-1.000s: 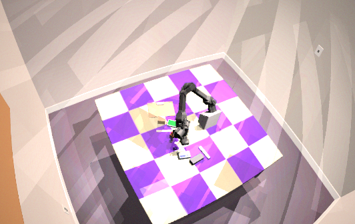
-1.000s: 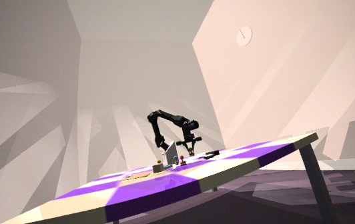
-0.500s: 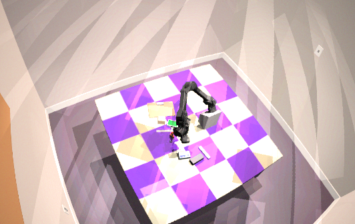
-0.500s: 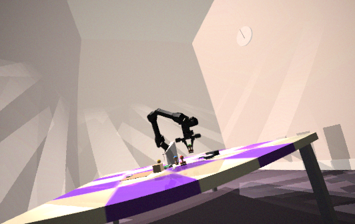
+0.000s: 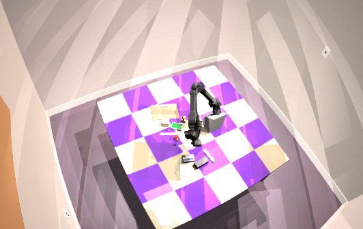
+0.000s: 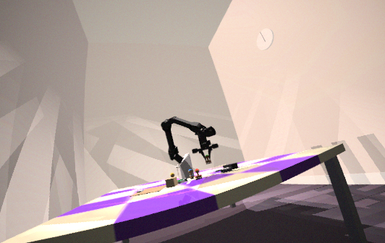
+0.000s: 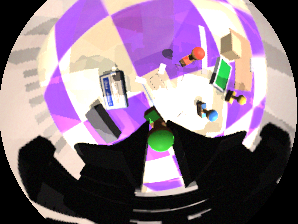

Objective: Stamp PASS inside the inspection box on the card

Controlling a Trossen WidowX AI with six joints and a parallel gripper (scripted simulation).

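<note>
Black jointed arm bent over a desk (image 5: 222,192) (image 6: 165,213) checked in purple and white. Its black pincer (image 6: 208,155) (image 7: 157,123) is clamped on a stamp with a round green knob (image 6: 208,159) (image 7: 160,140), held up off the desk, knob toward the wrist. A green block shows at the stamp's far end in the wrist view. Whether this is the PASS stamp cannot be told; no lettering legible on it.

Three more knobbed stamps on the desk: one with a red ball knob (image 5: 176,138) (image 6: 197,173) (image 7: 198,53), one with a blue ball knob (image 6: 190,172) (image 7: 212,116), one with a yellow ball knob (image 5: 183,118) (image 6: 172,175) (image 7: 241,100). The yellow one is near a flat, bright green rectangular pad in a dark-edged case (image 5: 176,126) (image 7: 221,75).

Close by, a small tan box-shaped block (image 5: 165,123) (image 6: 171,181) (image 7: 231,44), beside a flat tan sheet (image 5: 159,113) (image 7: 243,67).

On the other side of the group, a pale case with a blue-and-white label (image 5: 187,159) (image 7: 114,89); just beside it, a dark grey oblong block (image 5: 201,163) (image 7: 103,121). Pale pieces with faint marks lie mid-desk; card and print cannot be made out with certainty. Upright grey panel (image 5: 215,123) (image 6: 185,167) near the arm's foot.
</note>
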